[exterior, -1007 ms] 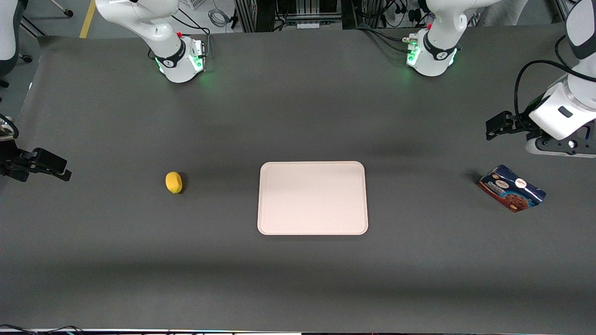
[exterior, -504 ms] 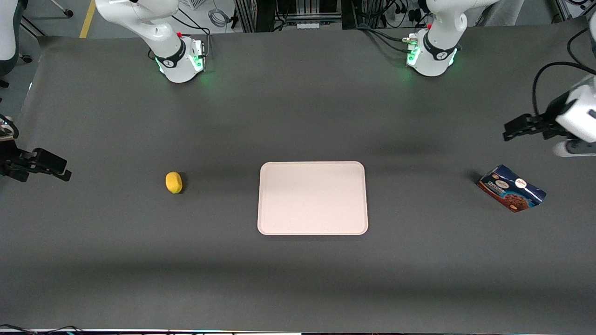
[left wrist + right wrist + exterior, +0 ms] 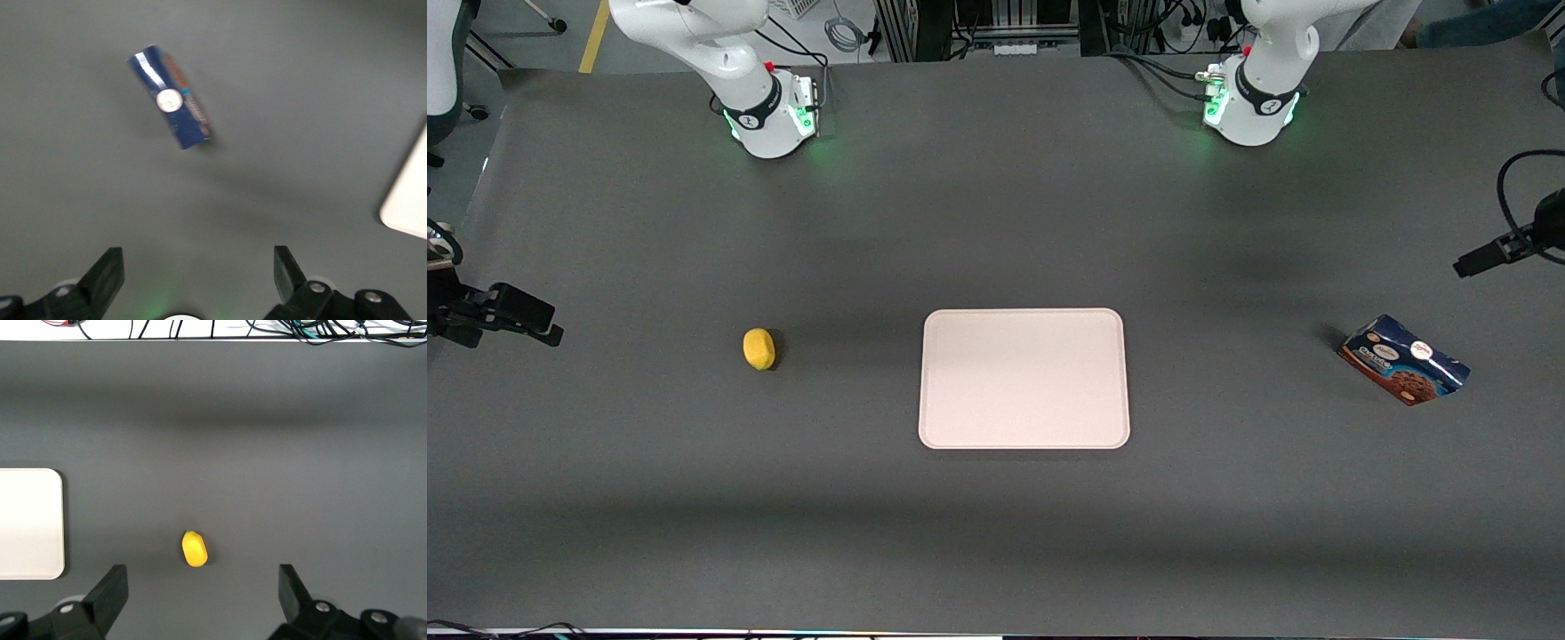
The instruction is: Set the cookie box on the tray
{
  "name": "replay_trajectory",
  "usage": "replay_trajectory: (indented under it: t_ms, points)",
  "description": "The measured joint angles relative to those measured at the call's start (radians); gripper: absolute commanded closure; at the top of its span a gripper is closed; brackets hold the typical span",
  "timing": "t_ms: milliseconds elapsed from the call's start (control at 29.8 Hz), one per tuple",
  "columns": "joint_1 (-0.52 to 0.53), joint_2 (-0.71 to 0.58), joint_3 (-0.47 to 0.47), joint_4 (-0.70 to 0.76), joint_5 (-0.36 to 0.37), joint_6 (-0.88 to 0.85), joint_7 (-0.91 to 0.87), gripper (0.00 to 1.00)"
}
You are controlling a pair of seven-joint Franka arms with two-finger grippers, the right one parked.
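The cookie box (image 3: 1403, 359), a dark blue and reddish-brown carton with a round white logo, lies flat on the dark table toward the working arm's end. The left wrist view looks down on the cookie box (image 3: 170, 97) from well above. My left gripper (image 3: 198, 267) hangs open over bare table, apart from the box, with nothing between its fingers. In the front view only a black part of its wrist (image 3: 1494, 253) shows at the frame's edge, farther from the camera than the box. The pale pinkish tray (image 3: 1024, 379) sits mid-table; one corner of the tray (image 3: 408, 200) shows in the left wrist view.
A small yellow lump (image 3: 759, 348) lies on the table toward the parked arm's end, beside the tray. The bases (image 3: 1249, 107) of two other arms stand along the table's back edge. Cables hang off the working arm at the frame's edge.
The working arm has swung up and outward, so most of it has left the front view. The cookie box, tray and yellow lump have not moved.
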Motion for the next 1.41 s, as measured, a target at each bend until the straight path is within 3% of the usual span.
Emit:
replay_trajectory:
  t_ms: [806,1410]
  points:
    - [-0.001,0.199,0.006,-0.007,-0.035,0.256,0.047,0.00]
    - [-0.001,0.330,0.007,0.079,-0.051,0.290,0.055,0.00]
